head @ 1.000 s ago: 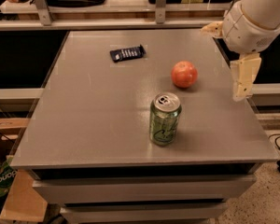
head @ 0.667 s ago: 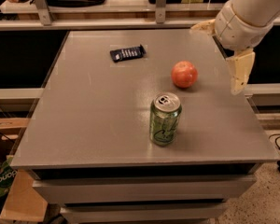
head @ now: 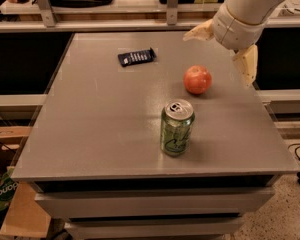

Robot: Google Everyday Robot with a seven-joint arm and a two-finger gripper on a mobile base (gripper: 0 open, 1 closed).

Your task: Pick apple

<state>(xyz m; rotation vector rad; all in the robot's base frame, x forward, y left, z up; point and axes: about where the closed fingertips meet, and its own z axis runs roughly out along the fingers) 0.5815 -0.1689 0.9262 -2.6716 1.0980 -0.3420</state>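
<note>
While the round reddish-orange apple (head: 197,79) with its paler patches sits untouched on the flat grey tabletop (head: 90,129), just behind and slightly right of the green aluminium drink can (head: 176,127), the robot's cream-coloured two-finger gripper (head: 224,48) hangs in the air farther back and to the right of that can, not touching the fruit. Its two fingers are spread wide apart, one pointing left and the other pointing down, with nothing between them.

By the look of things the task is in its approach stage: the apple has not been reached, let alone grasped. The next move calls for bringing the gripper down and leftward until the spread fingers straddle the apple, then closing on its smooth, round skin, which may roll if nudged off-centre. The can stands near enough that a wide sweep could knock it over.

A flat dark rectangular packet (head: 136,57) with pale print lies well behind and left of the can, out of the way. The white arm (head: 255,4) is cut off by the upper right edge, so its base cannot be seen. The print on the packet is too small to read, and how high the gripper sits above the tabletop is hard to judge from this single view.
</note>
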